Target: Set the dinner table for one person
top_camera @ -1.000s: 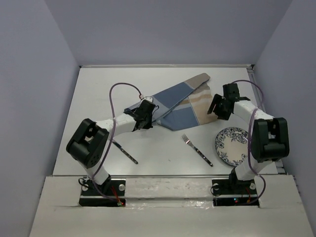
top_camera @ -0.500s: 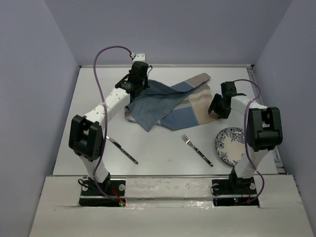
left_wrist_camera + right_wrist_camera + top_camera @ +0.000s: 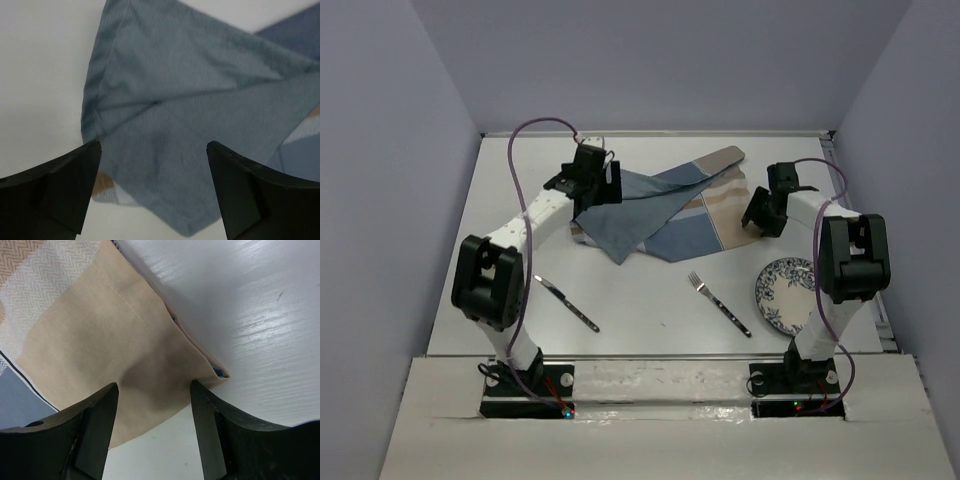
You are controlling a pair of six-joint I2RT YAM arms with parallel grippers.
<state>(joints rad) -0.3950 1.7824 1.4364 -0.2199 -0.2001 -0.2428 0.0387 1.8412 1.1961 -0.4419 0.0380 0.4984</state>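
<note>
The crumpled placemat (image 3: 672, 215) lies slantwise near the dinner table's (image 3: 650, 290) far edge, with the left gripper (image 3: 152, 150) wide open and empty above its blue fold and the right gripper (image 3: 154, 390) half-open, straddling its tan corner.

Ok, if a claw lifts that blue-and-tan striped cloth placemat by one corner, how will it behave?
Probably floppy: the blue-and-tan striped cloth placemat lies folded over itself with soft creases, so it would likely drape, not stay flat. It looks thin, so likely light. Pushed across the off-white tabletop, it may bunch rather than slide whole.
</note>
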